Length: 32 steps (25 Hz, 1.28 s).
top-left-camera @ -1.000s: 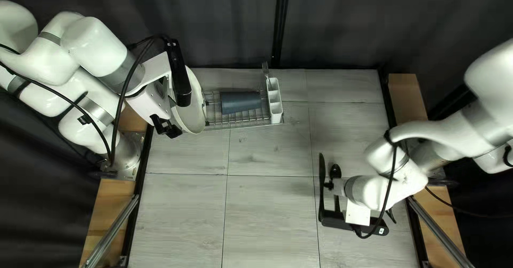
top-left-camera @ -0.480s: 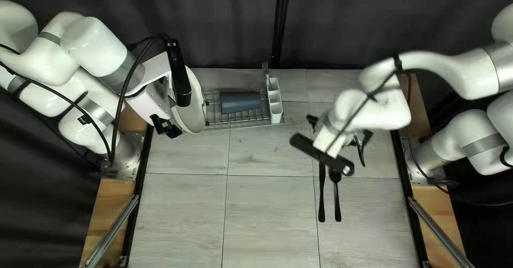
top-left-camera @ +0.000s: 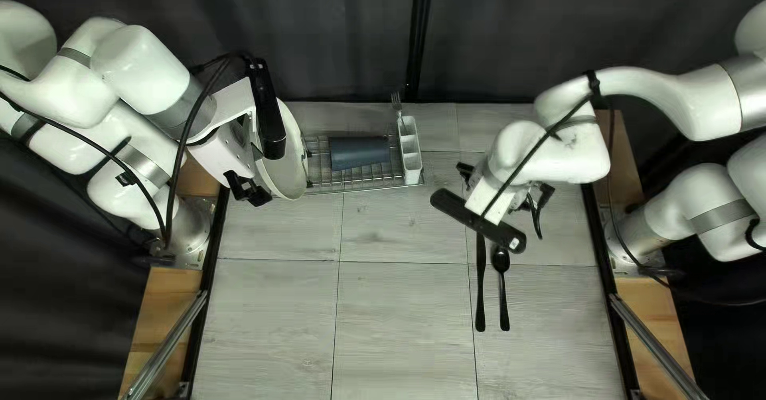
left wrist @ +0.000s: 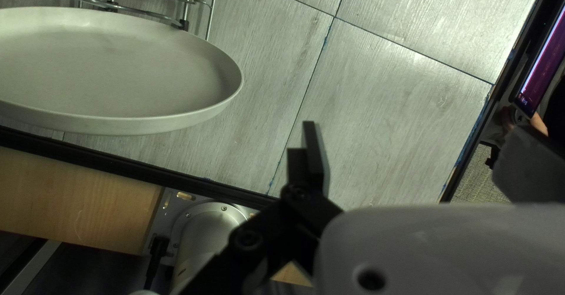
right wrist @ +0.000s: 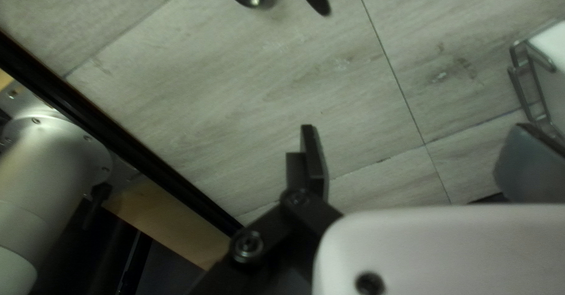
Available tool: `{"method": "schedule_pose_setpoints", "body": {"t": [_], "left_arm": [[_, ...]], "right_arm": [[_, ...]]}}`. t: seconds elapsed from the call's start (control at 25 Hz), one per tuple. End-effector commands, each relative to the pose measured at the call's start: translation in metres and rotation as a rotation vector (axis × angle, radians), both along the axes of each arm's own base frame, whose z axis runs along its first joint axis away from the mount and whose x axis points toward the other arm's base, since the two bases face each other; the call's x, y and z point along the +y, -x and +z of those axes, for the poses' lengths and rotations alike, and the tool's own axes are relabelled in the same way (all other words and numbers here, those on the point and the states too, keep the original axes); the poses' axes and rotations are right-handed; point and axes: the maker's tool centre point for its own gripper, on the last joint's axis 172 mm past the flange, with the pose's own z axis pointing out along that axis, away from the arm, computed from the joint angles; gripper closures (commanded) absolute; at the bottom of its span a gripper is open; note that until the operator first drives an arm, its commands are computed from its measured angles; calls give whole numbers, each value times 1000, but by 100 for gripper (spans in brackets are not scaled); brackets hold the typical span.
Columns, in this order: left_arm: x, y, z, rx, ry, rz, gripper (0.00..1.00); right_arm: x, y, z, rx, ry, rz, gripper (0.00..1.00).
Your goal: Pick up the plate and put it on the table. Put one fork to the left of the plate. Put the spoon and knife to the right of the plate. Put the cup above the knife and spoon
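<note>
The plate [top-left-camera: 285, 157] is pale and off-white (a slightly creamy shade in the left wrist view), round and shallow with a smooth raised rim. It is tilted steeply, just beside the left hand [top-left-camera: 246, 186] and at the near end of the wire rack [top-left-camera: 371, 183] from that hand. The left hand's fingers stand wide apart, with nothing gripped; the plate is off to one side of them, not in the gap.

Past the plate from the left hand, the cup [top-left-camera: 359, 152] lies on its side in the rack, a matte slate blue. Farther out the same way, the fork [top-left-camera: 396, 104] stands upright in a narrow white holder [top-left-camera: 409, 151] (only its silvery top shows).

The right hand [top-left-camera: 504, 189] is over the bench [top-left-camera: 399, 312], its fingers spread wide and holding nothing. Ahead of them in its wrist view are the tips of the knife [top-left-camera: 480, 288] and the spoon [top-left-camera: 501, 260]. Both are black and slim, lying on the bench side by side (near each other, not touching), the spoon's bowl glossy.
</note>
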Motion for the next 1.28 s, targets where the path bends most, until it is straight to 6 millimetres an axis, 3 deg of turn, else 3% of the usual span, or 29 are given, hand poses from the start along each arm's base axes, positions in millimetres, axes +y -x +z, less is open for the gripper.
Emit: {"method": "schedule_pose_setpoints", "body": {"t": [0.04,0.28,0.52,0.6,0.68,0.8,1.08,1.28], "left_arm": [[0,0,0,0,0,0,0],[0,0,0,0,0,0,0],[0,0,0,0,0,0,0],[0,0,0,0,0,0,0],[0,0,0,0,0,0,0],[0,0,0,0,0,0,0],[0,1,1,13,9,9,0],[29,4,14,133,-103,-144,0]], "right_arm": [[-28,11,21,-13,-45,-126,0],[-67,37,46,-44,-73,-287,0],[-77,54,65,-94,-76,-399,0],[-84,67,80,-104,-82,-454,0],[-85,75,96,-126,-86,-498,0],[-75,71,113,-150,-70,-563,0],[-72,69,114,-157,-66,-570,0],[-72,69,114,-157,-66,-570,0]]}}
